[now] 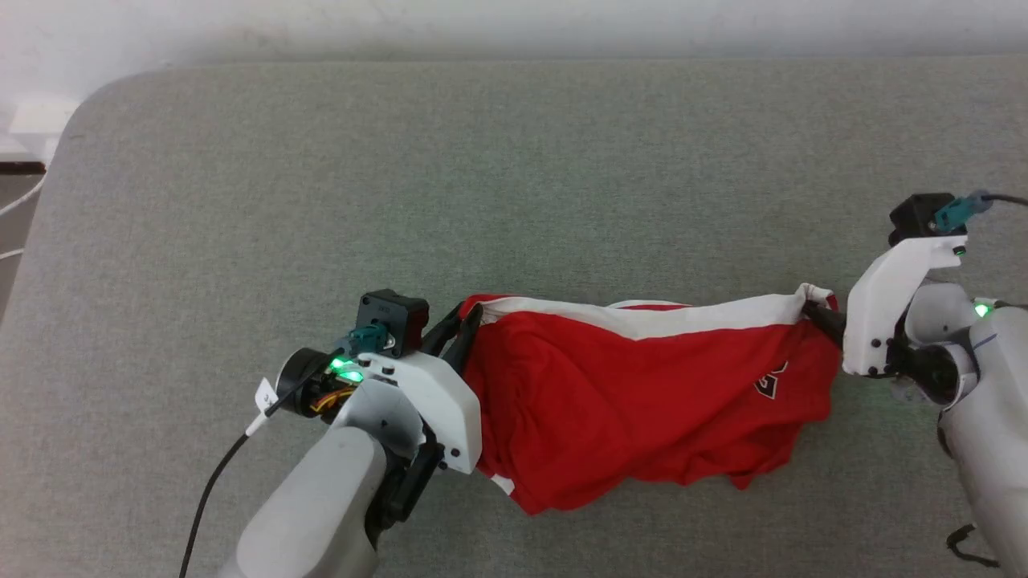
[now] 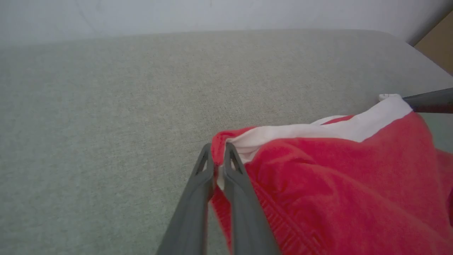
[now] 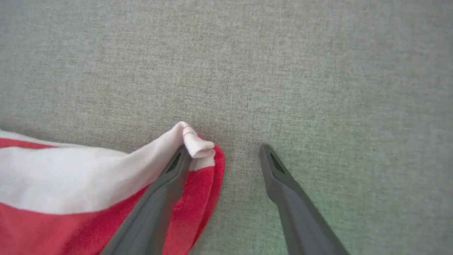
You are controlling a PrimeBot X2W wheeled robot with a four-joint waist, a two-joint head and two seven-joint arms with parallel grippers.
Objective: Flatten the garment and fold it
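The garment (image 1: 642,401) is red, with a white band along its far edge. It is drawn out sideways between the two grippers. That far edge runs fairly straight, while the red cloth below it sags toward the robot in soft rumples and ends in an uneven near hem. A bit of black-and-white print (image 1: 771,381) shows near its right end, too creased to read. The garment sits on the near part of the surface (image 1: 514,160), somewhat right of the middle in the head view. Whether the taut edge is lifted clear of the surface cannot be told.

The left gripper (image 2: 216,148) is pinched narrow on the garment's left end, with red and white cloth bunched between its fingertips. The right gripper (image 3: 223,149) stands wide. One finger (image 3: 170,184) lies against the right corner, where a curl of white cloth laps over its tip. The other finger (image 3: 283,177) rests apart over bare surface, so nothing is clamped there.

The surface is grey-green woven fabric. A wide bare stretch of it runs beyond the garment up to the pale wall (image 1: 514,24). More bare stretch lies to the left, out to a rounded far corner (image 1: 88,96). Only a thin strip lies between the near hem and the bottom of the head view. A black cable (image 1: 217,474) trails from the left wrist over the near left part.
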